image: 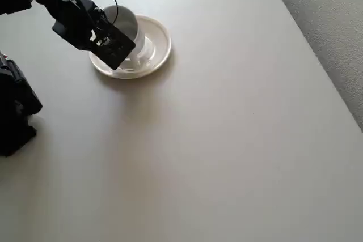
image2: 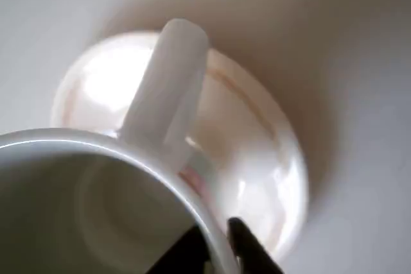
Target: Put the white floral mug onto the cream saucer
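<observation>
Black two-finger gripper point(image2: 215, 248) pinches rim wall of small white glazed ceramic mug point(image: 126, 24) above round glossy cream saucer point(image: 161, 41); likely rigid, slippery, chip-prone.

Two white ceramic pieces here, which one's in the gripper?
The white floral mug, the one with the loop handle: in the wrist view a black finger sits on each side of its rim. The cream saucer lies flat beneath it, ungripped.

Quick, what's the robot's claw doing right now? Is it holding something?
Gripper: closed on the rim of the white floral mug, holding it over the cream saucer.
</observation>
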Robot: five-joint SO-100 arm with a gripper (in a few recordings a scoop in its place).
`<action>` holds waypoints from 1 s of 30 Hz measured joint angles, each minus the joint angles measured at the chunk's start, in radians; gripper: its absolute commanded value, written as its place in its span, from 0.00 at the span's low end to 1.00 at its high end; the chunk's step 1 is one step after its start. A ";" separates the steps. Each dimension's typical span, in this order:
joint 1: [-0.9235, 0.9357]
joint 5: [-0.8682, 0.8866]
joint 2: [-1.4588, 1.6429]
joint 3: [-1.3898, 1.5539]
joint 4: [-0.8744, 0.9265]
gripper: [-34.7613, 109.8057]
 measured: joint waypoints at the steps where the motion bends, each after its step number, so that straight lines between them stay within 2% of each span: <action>1: 0.000 -0.003 -0.002 0.000 0.000 0.23; 11: -0.006 -0.018 -0.009 -0.005 -0.012 0.33; 23: 0.009 -0.057 -0.008 -0.005 -0.017 0.34; 30: 0.040 -0.061 0.057 -0.018 0.060 0.35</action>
